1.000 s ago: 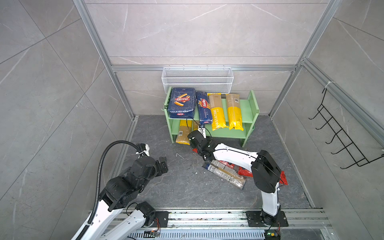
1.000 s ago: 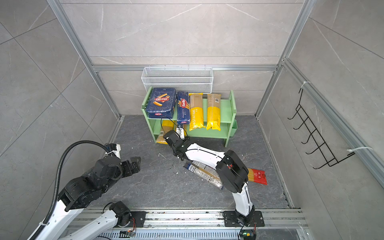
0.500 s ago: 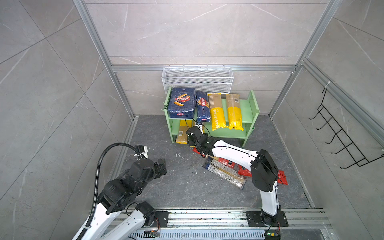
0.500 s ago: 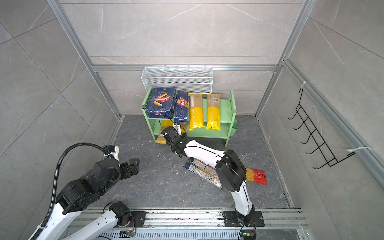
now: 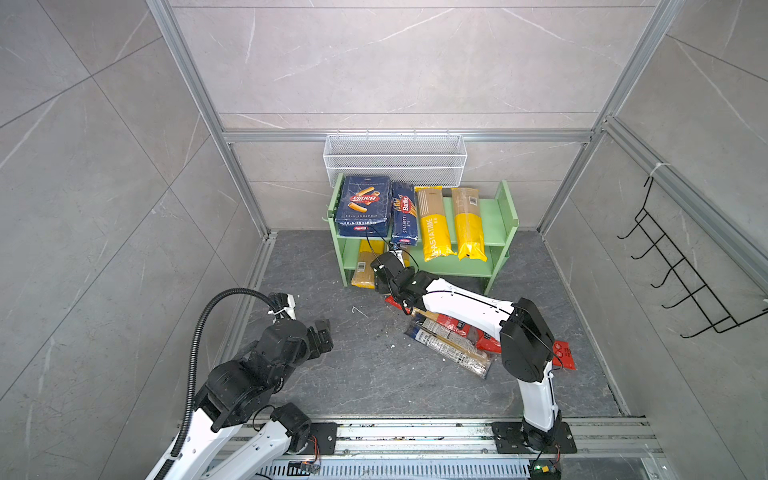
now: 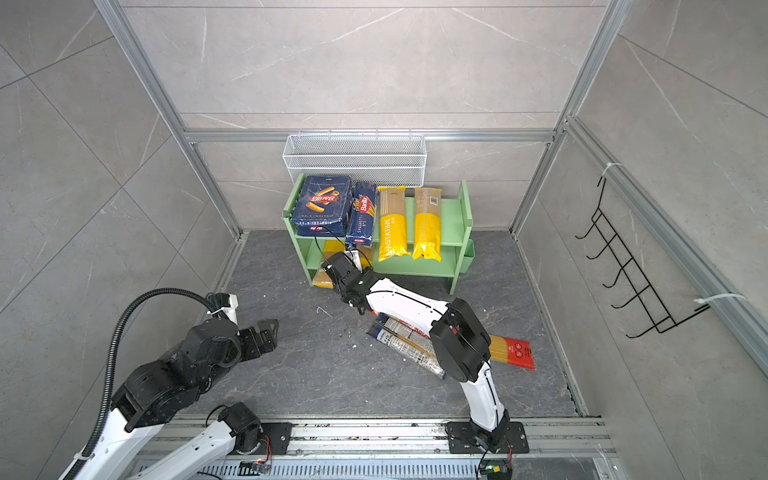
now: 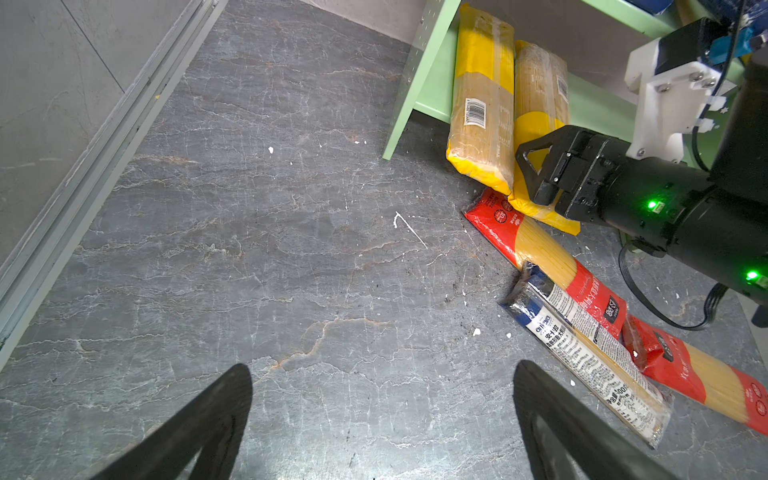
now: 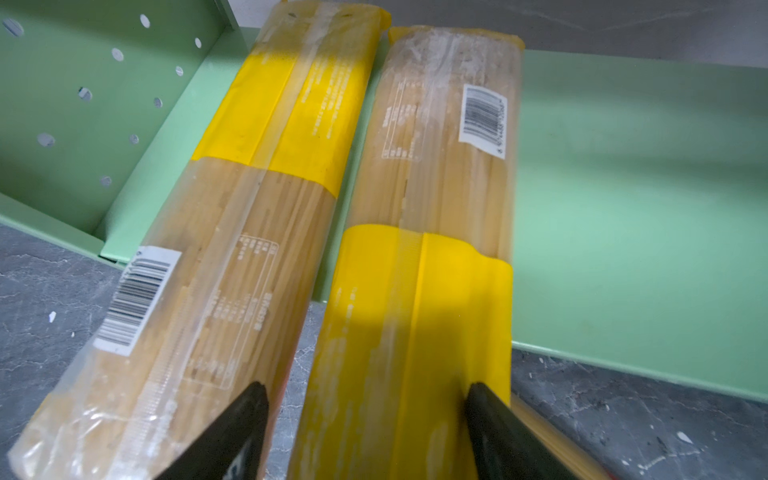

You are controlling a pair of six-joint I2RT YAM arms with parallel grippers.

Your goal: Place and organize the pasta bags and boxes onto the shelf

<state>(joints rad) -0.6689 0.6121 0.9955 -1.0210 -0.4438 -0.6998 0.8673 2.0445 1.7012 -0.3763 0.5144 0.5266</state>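
Observation:
The pale green shelf (image 5: 496,216) stands at the back. On its top tier lie the wide blue rigatoni box (image 5: 363,205), the narrow blue spaghetti box (image 5: 404,218) and two yellow-and-clear packets (image 5: 432,224) (image 5: 468,224). My right gripper (image 8: 365,388) is open over a third yellow-and-clear packet (image 8: 415,311), whose far end rests on the lower tier beside another such packet (image 8: 199,270); both stick out over the floor. Two red-ended packets (image 7: 552,257) (image 7: 706,374) and a clear printed packet (image 7: 582,349) lie on the floor. My left gripper (image 7: 382,368) hangs open and empty over bare floor, left of them.
A white wire basket (image 5: 395,160) hangs on the back wall just above the shelf. A black hook rack (image 5: 685,282) is on the right wall. The metal rail (image 5: 415,432) carrying both arm bases runs along the front. Small white crumbs dot the grey floor.
My right gripper has moved only slightly. The left arm has barely moved.

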